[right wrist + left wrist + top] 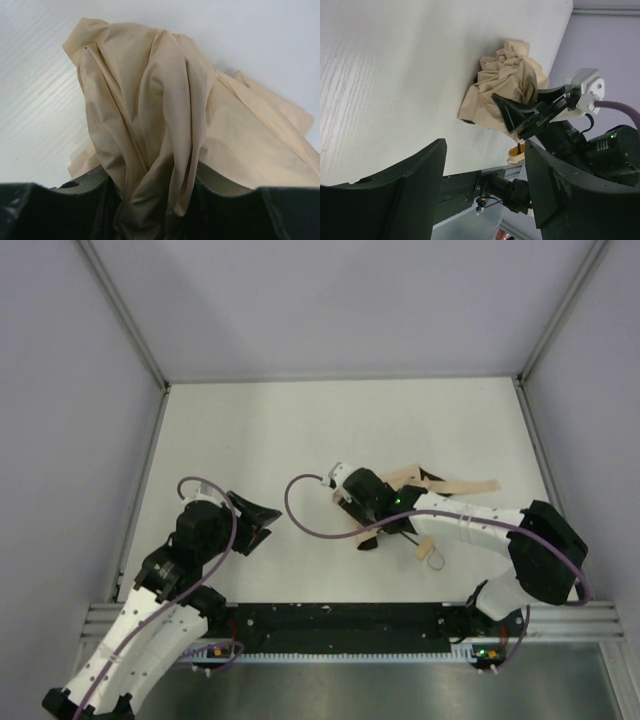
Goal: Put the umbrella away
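Observation:
The umbrella's beige canopy point(408, 478) lies crumpled at the table's centre right, with a tan strip point(465, 486) trailing right and the small tan handle point(430, 550) nearer me. My right gripper point(385, 492) is shut on a bunch of the canopy fabric point(160, 100), which fills the gap between its fingers point(60, 205). My left gripper point(262, 525) is open and empty, to the left of the umbrella and apart from it. In the left wrist view the canopy point(502, 85) and handle point(516, 154) show beyond the open left gripper point(485, 190). The shaft is partly hidden.
The white table point(250, 430) has grey walls on three sides with metal rails along its edges point(140, 350). A black strip and the arm bases point(330, 625) run along the near edge. A purple cable point(300, 510) loops left of the right wrist.

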`<state>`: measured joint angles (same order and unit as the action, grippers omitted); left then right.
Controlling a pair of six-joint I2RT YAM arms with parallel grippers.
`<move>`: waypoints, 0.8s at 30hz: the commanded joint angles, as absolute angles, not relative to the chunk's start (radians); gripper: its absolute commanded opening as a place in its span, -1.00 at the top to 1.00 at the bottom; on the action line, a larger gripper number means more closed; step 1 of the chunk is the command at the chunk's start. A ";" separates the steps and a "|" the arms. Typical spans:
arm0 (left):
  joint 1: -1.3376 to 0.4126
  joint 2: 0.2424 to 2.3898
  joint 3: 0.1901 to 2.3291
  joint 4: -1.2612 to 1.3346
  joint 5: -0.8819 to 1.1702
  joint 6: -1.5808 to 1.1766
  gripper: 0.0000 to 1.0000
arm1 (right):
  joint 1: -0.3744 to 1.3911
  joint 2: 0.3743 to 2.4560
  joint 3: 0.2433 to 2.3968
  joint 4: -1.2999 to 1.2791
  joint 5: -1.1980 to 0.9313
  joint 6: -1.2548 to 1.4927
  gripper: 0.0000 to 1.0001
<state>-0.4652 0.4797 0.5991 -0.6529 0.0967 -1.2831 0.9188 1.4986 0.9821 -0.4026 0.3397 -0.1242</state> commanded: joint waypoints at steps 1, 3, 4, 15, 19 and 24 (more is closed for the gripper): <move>-0.462 0.494 0.571 -0.571 0.095 -1.400 -0.42 | 0.939 1.462 0.911 -0.203 0.134 0.036 1.00; -0.463 0.517 0.557 -0.529 0.107 -1.428 -0.47 | 0.937 1.483 0.873 -0.166 0.056 0.066 1.00; -0.463 0.529 0.548 -0.506 0.116 -1.449 -0.50 | 0.937 1.497 0.865 -0.155 0.013 0.084 1.00; -0.466 0.848 0.502 -0.210 0.268 -1.457 -0.57 | 0.928 1.673 0.798 -0.009 -0.386 0.181 1.00; -0.474 0.952 0.485 -0.187 0.290 -1.447 -0.59 | 0.910 1.718 0.752 0.093 -0.500 0.239 1.00; -0.479 0.960 0.465 -0.187 0.273 -1.456 -0.54 | 0.890 1.736 0.701 0.196 -0.560 0.305 1.00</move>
